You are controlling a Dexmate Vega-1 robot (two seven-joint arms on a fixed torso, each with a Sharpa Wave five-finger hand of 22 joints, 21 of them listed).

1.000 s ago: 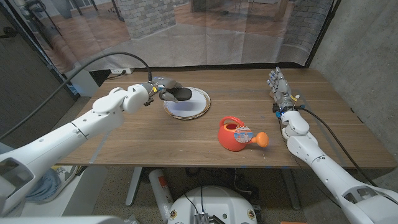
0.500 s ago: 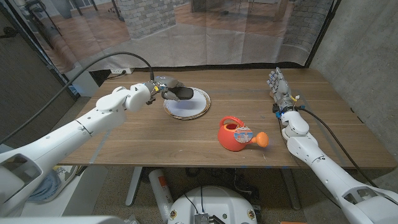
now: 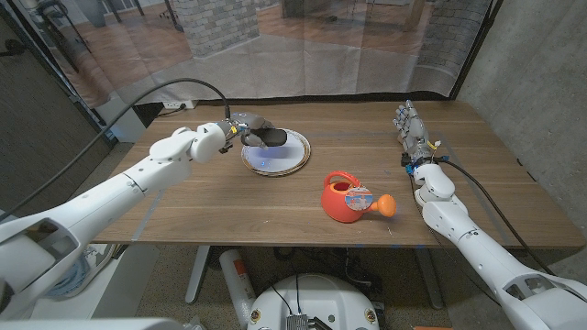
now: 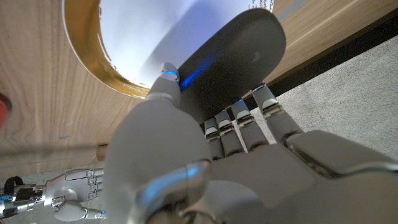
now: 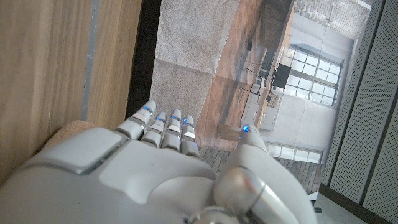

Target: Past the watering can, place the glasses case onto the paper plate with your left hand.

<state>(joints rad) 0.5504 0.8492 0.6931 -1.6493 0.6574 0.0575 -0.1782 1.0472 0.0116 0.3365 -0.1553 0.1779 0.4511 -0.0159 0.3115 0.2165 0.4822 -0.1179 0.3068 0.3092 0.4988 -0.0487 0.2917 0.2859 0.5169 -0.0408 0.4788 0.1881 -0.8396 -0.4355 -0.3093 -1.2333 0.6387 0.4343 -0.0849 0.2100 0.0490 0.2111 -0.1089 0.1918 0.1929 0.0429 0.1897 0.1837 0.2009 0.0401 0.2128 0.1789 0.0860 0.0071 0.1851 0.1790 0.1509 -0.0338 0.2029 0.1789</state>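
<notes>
Glasses case held over the plate's upper left part

The left hand (image 3: 240, 129) grips the glasses case (image 3: 272, 138) just above the paper plate (image 3: 295, 156), left of centre in the frame. Let go now, it could catch the rim and tip off, since it is near the edge. The watering can (image 3: 349, 198) sits lower right.

Dark grey glasses case (image 3: 271, 138) — white, gold-rimmed paper plate (image 3: 292, 158) — red-orange watering can (image 3: 347, 199).

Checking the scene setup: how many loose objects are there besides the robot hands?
4. The plate lies at the table's far middle; the case is held over it by the left robot hand; the watering can stands nearer, to the right. A brown object is mostly hidden beneath the right hand.
</notes>
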